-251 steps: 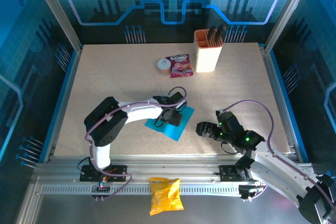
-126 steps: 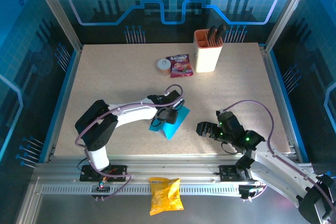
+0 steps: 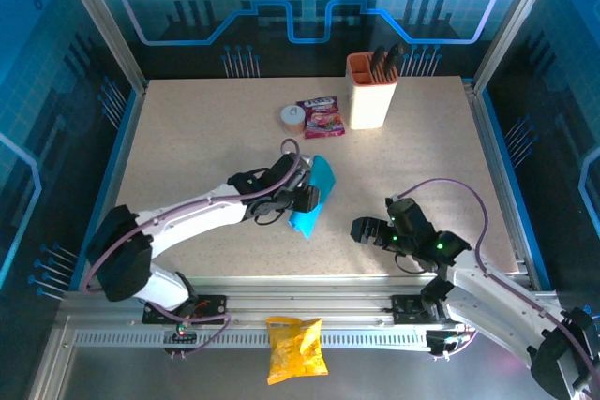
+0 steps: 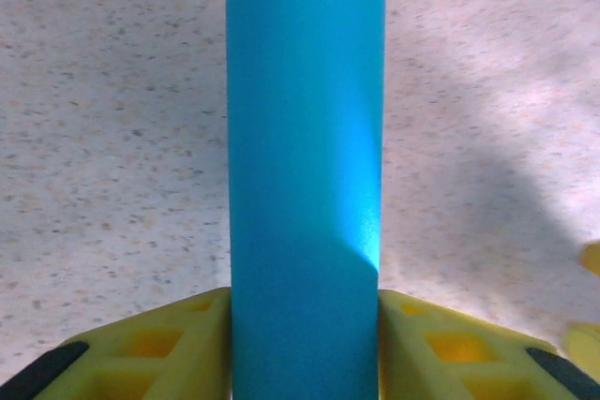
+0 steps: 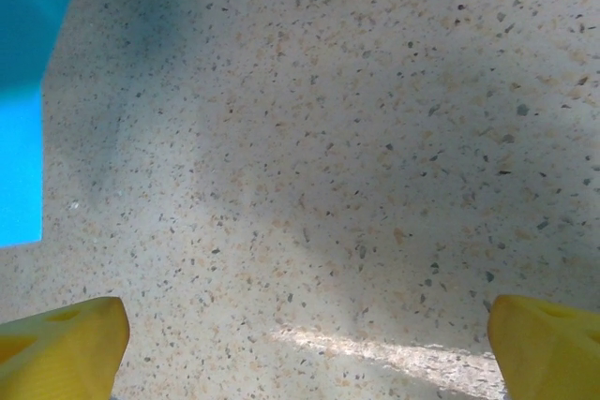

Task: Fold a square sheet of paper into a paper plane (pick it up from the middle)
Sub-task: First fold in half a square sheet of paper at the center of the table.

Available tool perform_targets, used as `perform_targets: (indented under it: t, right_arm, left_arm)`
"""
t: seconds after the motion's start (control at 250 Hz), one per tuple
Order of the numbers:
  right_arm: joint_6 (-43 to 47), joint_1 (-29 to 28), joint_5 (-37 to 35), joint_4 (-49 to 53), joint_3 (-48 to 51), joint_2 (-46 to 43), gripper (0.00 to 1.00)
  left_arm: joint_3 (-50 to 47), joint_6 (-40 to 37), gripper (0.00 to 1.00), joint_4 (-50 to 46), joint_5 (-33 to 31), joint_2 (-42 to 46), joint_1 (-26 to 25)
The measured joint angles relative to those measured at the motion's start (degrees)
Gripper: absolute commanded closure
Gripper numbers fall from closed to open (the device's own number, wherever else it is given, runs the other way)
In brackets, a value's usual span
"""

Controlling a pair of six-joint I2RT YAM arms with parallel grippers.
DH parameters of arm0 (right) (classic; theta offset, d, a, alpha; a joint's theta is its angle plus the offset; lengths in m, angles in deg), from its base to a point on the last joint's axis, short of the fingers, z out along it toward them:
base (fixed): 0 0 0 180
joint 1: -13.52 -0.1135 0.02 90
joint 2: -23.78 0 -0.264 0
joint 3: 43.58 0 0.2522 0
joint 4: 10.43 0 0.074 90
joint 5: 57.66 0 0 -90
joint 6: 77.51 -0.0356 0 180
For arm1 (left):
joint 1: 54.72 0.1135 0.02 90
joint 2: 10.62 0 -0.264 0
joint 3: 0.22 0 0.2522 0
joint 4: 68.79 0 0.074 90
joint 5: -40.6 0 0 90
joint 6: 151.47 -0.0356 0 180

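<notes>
The square sheet of paper (image 3: 315, 192) is bright cyan-blue. It hangs bowed, up off the table. My left gripper (image 3: 305, 200) is shut on it. In the left wrist view the sheet (image 4: 305, 138) rises as a curved band between the yellow fingers (image 4: 141, 348), and my left gripper (image 4: 305, 348) grips it. My right gripper (image 3: 362, 229) rests to the right of the sheet, apart from it. In the right wrist view my right gripper (image 5: 305, 353) is open over bare table, with the sheet's edge (image 5: 19, 91) at far left. A paper plane is out of view.
A beige holder cup (image 3: 371, 91) with dark tools stands at the back. A pink-red snack packet (image 3: 321, 117) and a small roll (image 3: 292, 119) lie left of it. A yellow snack bag (image 3: 295, 348) lies on the metal frame in front of the table.
The left gripper has closed on the sheet, which lay flat before and now bows up into a narrow arch. The left arm has stretched forward and risen. The right arm has not moved.
</notes>
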Motion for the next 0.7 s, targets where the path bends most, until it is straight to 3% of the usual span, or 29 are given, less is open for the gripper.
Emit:
perform_targets:
  t: [0.324,0.591,0.699]
  right_arm:
    - [3.32,4.5,5.81,-1.9,-3.15,9.22,0.01]
    - [5.49,6.62,12.87,-8.04,-6.84,18.43,0.02]
    - [5.77,6.67,15.56,-11.19,-7.82,22.18,0.05]
  left_arm:
    - [-21.55,15.82,0.55,21.84,6.05,2.78,0.0]
    - [-25.38,20.11,0.41,28.96,3.67,2.62,0.0]
    - [-25.59,20.46,0.4,28.96,2.14,2.62,0.0]
